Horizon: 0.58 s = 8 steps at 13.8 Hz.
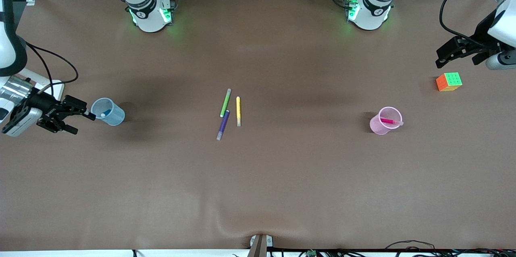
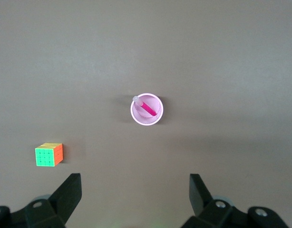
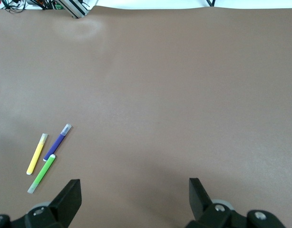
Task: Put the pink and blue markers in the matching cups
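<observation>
Both markers sit in their matching cups; both arms wait with jaws apart.

The pink marker (image 1: 390, 121) leans in the pink cup (image 1: 381, 126) toward the left arm's end; the blue marker (image 1: 105, 113) lies inside the blue cup (image 1: 108, 112) beside the right gripper (image 1: 82, 122). The left gripper (image 1: 442, 57) hangs over the brown table (image 1: 282, 176) near a Rubik's cube (image 1: 448, 82).

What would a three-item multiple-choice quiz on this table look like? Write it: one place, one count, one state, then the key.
1. Where is the pink marker?
A. in the pink cup
B. beside the cube
C. in the blue cup

2. How many pens lie loose mid-table?
A. one
B. three
C. five

3. The left hand is:
A. shut on a pen
B. shut, empty
C. open, empty

Key: A, it leans inside that cup's rim; B, green pen, yellow pen, purple pen; C, its fingers stand apart over bare table.
</observation>
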### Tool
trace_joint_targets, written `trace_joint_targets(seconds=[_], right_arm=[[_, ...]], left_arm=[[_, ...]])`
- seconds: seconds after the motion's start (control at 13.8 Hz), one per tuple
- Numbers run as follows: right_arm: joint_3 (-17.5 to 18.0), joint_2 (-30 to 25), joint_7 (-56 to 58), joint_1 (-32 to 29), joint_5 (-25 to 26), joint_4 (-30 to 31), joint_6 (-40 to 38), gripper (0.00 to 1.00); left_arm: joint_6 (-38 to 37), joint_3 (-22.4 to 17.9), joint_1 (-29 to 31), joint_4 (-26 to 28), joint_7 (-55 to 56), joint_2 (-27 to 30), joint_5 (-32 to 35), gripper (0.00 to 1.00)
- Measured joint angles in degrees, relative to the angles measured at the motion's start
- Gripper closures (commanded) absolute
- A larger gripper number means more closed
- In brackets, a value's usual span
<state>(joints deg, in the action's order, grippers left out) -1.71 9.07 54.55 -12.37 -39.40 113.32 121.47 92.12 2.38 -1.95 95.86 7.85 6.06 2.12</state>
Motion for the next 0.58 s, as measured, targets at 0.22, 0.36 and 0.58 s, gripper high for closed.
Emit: trace_joint_targets(seconds=[0.22,0.36,0.58], right_arm=[[0.02,0.01,-3.68,0.91,3.78,-1.89,-0.89,0.0],[0.0,-0.01,-8.83,1.46,8.09,-4.9,-3.49,0.0],[0.03,-0.2,-21.3,2.85,16.38,-11.84,-12.39,0.0]], left_arm=[[-0.19,-0.86,-0.03,0.0,-1.76,0.04,0.0,0.0],[-0.27,-1.05,-0.03,0.0,-2.28,0.15,0.0,0.0],[-0.29,-1.04,-0.23,0.0,-2.28,0.3,0.0,0.0]])
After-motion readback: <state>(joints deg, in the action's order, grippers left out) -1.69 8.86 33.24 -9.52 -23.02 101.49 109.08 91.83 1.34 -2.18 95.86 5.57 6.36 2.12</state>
